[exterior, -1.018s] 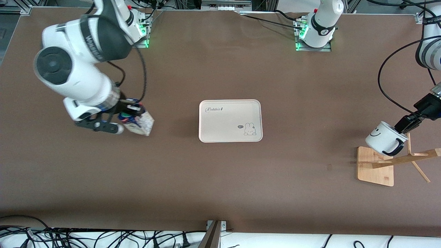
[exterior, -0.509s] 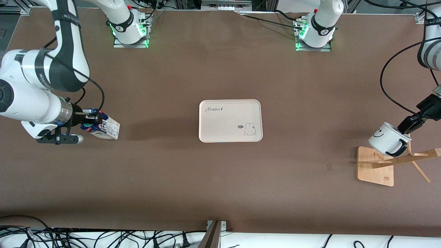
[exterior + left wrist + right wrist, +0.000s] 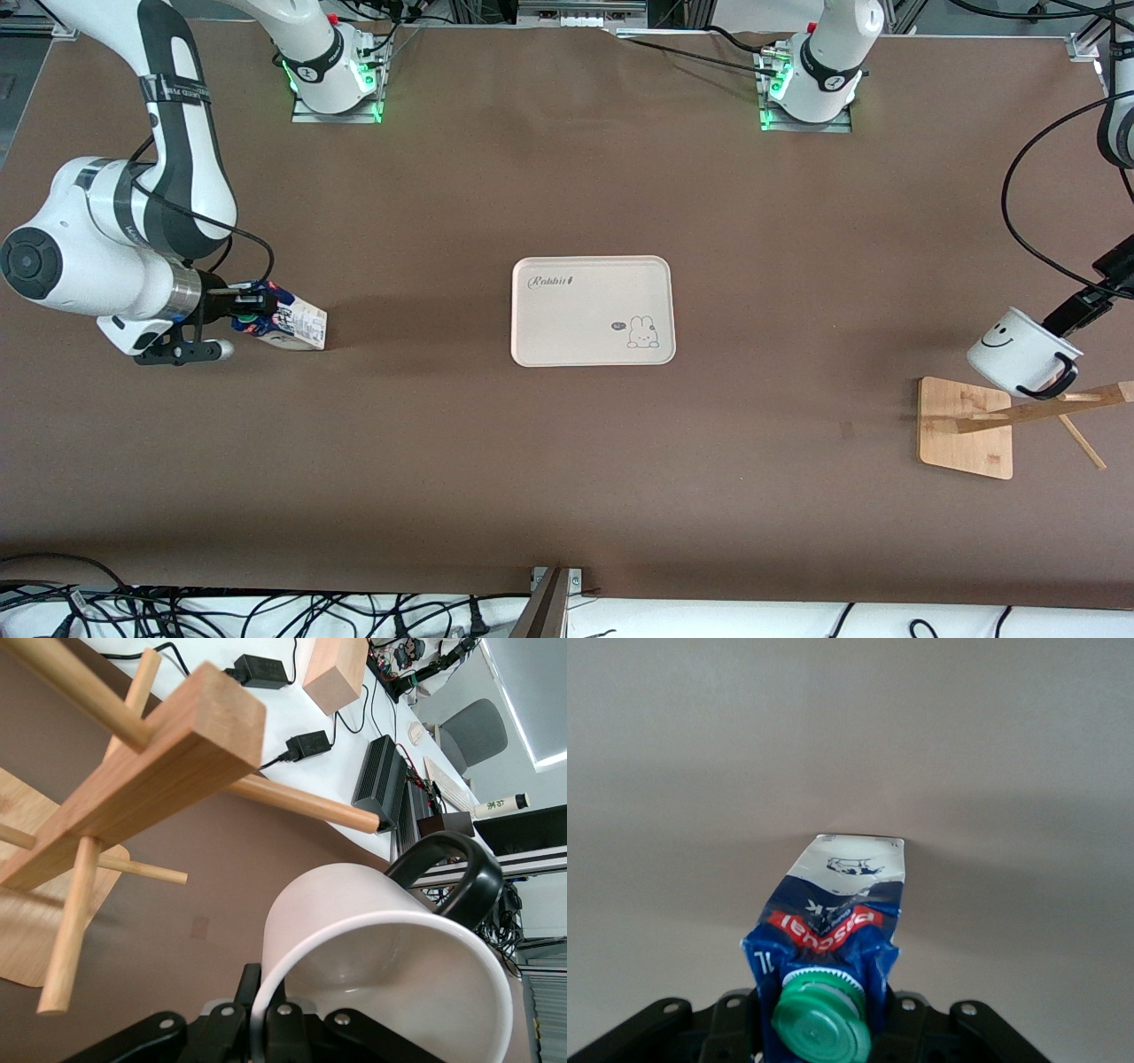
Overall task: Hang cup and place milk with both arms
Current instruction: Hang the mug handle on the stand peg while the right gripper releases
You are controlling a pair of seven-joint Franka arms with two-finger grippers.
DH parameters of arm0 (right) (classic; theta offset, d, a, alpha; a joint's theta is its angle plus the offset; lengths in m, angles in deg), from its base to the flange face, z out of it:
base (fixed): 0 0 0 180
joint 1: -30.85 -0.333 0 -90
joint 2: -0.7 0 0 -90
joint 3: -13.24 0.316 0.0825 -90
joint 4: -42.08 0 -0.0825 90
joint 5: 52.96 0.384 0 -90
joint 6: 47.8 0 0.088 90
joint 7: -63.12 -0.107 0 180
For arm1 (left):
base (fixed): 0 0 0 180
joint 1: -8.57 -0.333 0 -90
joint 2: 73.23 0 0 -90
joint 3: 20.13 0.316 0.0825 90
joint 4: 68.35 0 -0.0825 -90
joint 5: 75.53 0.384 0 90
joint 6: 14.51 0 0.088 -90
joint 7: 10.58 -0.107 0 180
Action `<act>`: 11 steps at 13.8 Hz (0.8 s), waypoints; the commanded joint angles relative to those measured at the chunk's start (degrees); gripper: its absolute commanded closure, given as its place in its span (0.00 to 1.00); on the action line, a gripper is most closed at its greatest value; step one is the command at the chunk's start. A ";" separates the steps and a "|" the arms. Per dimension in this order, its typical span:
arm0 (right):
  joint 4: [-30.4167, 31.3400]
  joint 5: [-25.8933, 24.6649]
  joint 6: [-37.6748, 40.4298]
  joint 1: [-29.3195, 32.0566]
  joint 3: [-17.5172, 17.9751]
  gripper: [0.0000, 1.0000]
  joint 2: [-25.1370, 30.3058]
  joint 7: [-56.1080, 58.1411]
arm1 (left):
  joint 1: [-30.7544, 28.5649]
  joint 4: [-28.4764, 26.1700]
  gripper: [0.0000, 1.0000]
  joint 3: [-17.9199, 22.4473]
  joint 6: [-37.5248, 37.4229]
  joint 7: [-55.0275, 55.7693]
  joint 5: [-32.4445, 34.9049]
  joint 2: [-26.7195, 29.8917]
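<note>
The left gripper (image 3: 1067,321) is pinched shut on the rim of the cup (image 3: 1019,354). It holds the cup tipped in the air over the wooden rack (image 3: 966,430), with the black handle (image 3: 1050,383) down by a peg (image 3: 297,804). I think this is so the handle can slip onto the peg.

The right gripper (image 3: 244,306) is pinched shut on the top of the milk (image 3: 288,326), by its green cap (image 3: 822,1023). The milk is about upright near the right arm's end of the table, well apart from the tray (image 3: 592,266) in the middle, and is likely let go here next.
</note>
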 commanded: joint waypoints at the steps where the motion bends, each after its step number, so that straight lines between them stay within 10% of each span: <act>1: 4.89 1.00 -2.60 0.31 -0.15 0.54 2.53 4.42 | 0.36 1.40 1.00 0.98 -2.21 0.50 -1.59 -1.39; 2: 4.89 1.00 -2.60 0.40 -0.15 0.15 2.44 4.42 | 0.36 1.40 1.00 1.33 -2.38 0.50 -1.50 -2.00; 3: 4.72 1.00 -2.43 0.40 -0.15 0.00 2.44 4.42 | 0.36 1.40 1.00 1.42 -3.17 0.33 -1.50 -2.53; 11: -3.18 0.38 6.08 0.31 -1.55 0.00 4.99 3.28 | 0.36 7.20 1.00 4.05 -6.69 0.59 -1.06 -6.13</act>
